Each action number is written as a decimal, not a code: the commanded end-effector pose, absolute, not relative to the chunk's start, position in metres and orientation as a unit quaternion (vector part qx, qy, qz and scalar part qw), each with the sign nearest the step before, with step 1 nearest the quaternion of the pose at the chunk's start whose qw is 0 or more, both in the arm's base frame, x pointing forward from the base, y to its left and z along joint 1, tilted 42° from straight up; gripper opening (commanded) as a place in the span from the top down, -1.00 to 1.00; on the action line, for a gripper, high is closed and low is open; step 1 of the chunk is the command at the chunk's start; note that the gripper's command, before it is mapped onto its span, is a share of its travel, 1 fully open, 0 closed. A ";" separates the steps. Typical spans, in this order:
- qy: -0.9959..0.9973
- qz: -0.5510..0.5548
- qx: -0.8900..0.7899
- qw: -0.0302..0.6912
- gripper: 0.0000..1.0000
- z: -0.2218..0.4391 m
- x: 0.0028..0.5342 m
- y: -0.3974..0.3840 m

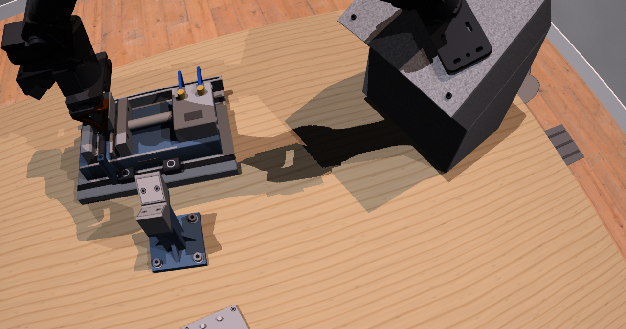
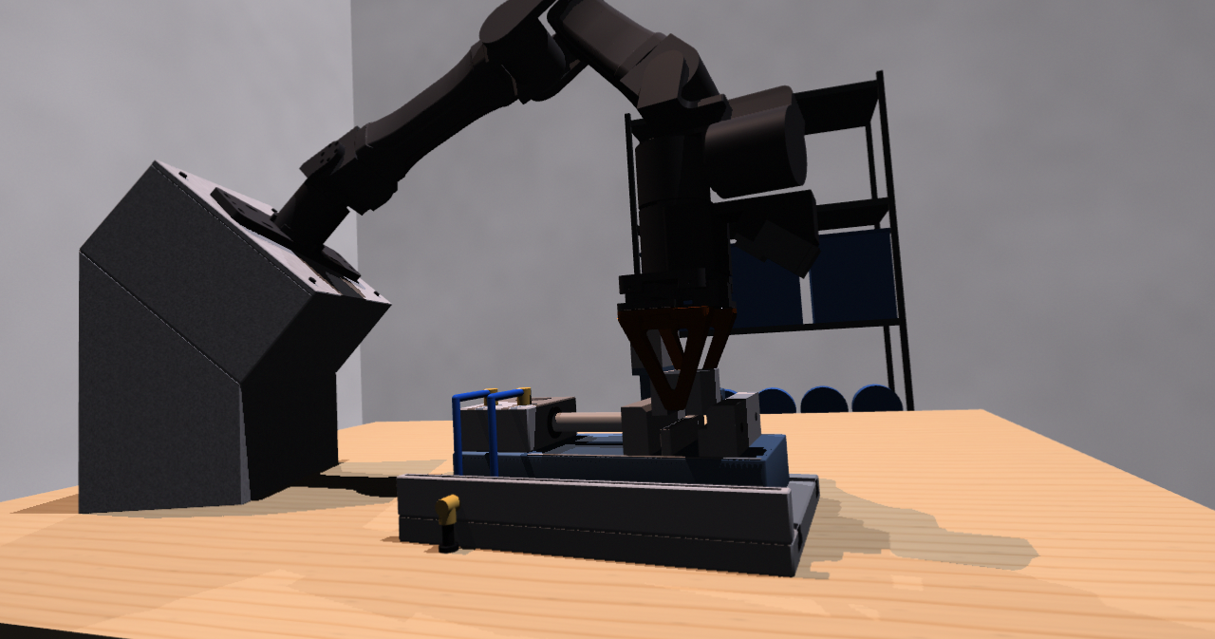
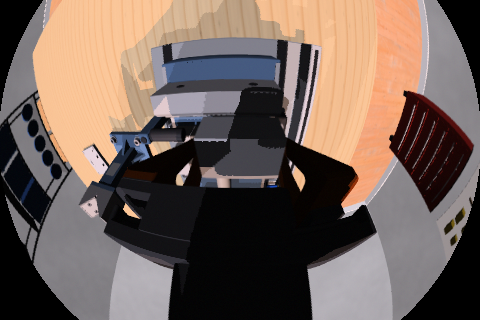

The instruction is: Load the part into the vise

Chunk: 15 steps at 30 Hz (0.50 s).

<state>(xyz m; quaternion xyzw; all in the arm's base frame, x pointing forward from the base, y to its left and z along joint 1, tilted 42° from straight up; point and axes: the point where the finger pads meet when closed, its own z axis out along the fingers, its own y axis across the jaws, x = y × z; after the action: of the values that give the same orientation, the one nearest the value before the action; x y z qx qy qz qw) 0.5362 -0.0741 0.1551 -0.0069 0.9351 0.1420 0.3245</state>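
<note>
The part, a grey block [image 1: 111, 113] [image 2: 700, 386] [image 3: 255, 157], is between the vise jaws, its top above them. My gripper [image 1: 104, 126] [image 2: 677, 399] [image 3: 240, 140] points down and is shut on the part by its ends. The fixed jaw [image 1: 87, 142] [image 2: 734, 424] [image 3: 192, 104] is close beside the part. The moving jaw [image 1: 123, 130] [image 2: 638, 429] is on its other side, on the rod. The work stop, a dark rod [image 1: 101, 145] [image 3: 166, 134], points at one end of the part; contact is unclear. The slot and the part's seating on the low bars are hidden.
The V-block [image 1: 151, 190] [image 3: 91, 206] stands on a blue post beside the vise. The infeed plate [image 1: 227, 319] [image 3: 94, 158] is farther off. The air cylinder [image 1: 192, 111] [image 2: 501, 427] has two upright blue hoses. The arm's grey pedestal [image 1: 411, 117] [image 2: 161, 363] stands beyond it.
</note>
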 end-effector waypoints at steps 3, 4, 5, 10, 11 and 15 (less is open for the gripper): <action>0.930 0.133 -0.001 0.343 1.00 0.168 0.540 -0.083; 0.930 0.133 -0.001 0.343 1.00 0.168 0.540 -0.083; 0.930 0.134 -0.001 0.341 1.00 0.166 0.541 -0.083; 0.928 0.132 -0.004 0.349 1.00 0.174 0.541 -0.081; 0.927 0.132 -0.004 0.350 1.00 0.175 0.541 -0.082; 0.929 0.133 -0.001 0.346 1.00 0.173 0.539 -0.084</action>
<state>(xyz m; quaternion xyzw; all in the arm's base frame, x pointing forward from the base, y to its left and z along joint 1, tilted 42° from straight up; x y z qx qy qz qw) 0.5379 -0.0733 0.1525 -0.0068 0.9353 0.1421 0.3241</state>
